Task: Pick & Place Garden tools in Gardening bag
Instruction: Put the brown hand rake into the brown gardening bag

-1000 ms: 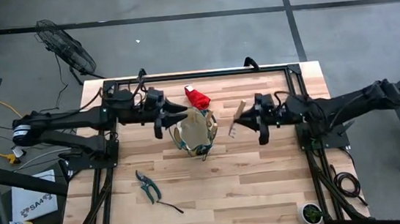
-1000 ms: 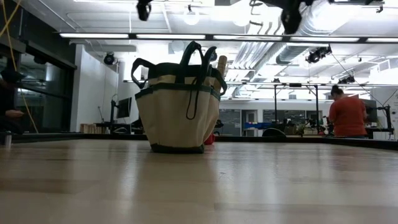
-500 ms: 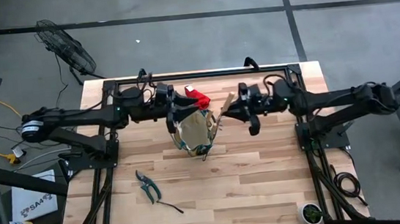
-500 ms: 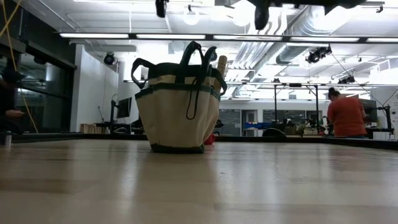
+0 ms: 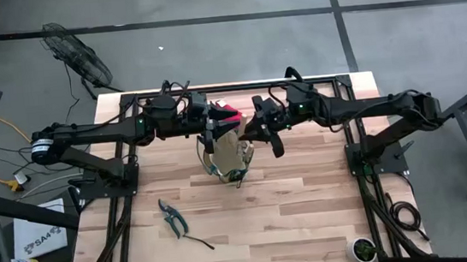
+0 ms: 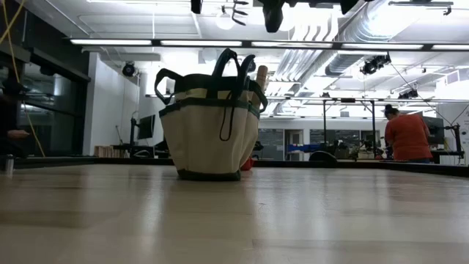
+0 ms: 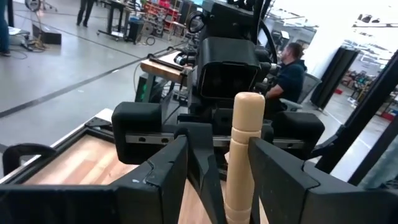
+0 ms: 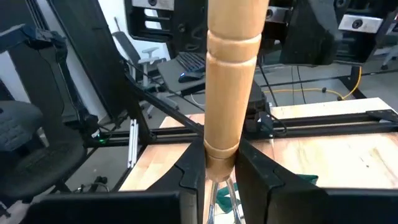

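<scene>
The tan gardening bag (image 5: 229,155) with green trim stands upright on its base mid-table (image 6: 209,125); a wooden handle (image 6: 261,73) sticks out of it. My right gripper (image 5: 249,131) is shut on a wooden-handled hand rake (image 8: 233,74) high above the bag. The rake's tines (image 6: 236,11) show in the low view. My left gripper (image 5: 214,130) faces it, open. In the left wrist view its fingers (image 7: 168,180) stand on either side of the rake's handle (image 7: 245,143); I cannot tell if they touch it. A red glove-like item (image 5: 230,112) lies behind the bag. Pruning shears (image 5: 170,216) lie near the front left. My right gripper pinches the rake's wooden handle at its lower end (image 8: 221,152), just above the metal neck, between its two fingers. The fingers come about level from the table's right and lie across the handle. The rake is lifted clear above the bag, handle up, tines down.
A thin dark item (image 5: 198,240) lies near the shears. A small pot (image 5: 363,249) stands at the front right corner. Bare wood lies in front of the bag. A person (image 6: 409,136) sits in the room beyond the table.
My right gripper has carried the rake toward the table's left until it is above the bag. My left gripper has gone toward the table's right to meet it over the bag. The bag has stayed where it was.
</scene>
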You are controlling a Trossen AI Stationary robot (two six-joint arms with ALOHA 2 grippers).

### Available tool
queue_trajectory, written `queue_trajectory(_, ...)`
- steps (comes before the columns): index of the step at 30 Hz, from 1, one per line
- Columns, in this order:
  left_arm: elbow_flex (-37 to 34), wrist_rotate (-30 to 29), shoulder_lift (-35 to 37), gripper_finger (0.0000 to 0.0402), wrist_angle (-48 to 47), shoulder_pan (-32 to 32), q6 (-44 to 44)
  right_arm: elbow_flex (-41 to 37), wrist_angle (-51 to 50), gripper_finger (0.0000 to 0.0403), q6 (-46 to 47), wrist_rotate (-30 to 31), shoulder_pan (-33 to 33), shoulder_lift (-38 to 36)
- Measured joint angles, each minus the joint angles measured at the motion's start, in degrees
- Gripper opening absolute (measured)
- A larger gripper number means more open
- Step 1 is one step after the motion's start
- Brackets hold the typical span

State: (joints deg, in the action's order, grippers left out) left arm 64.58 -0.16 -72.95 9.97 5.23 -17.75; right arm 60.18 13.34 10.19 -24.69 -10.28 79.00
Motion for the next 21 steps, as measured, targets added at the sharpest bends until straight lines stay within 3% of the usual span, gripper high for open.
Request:
queue_trajectory(12,0.0,4.0,0.0,0.0165,-0.1,0.0,-0.1,3.7,0.2,0.0050,0.7,-5.3,-2.2,5.7)
queue_trajectory(21,0.0,2.7,0.0,0.0165,-1.3,0.0,-0.3,3.7,0.5,0.0050,0.5,-3.6,-2.2,5.9)
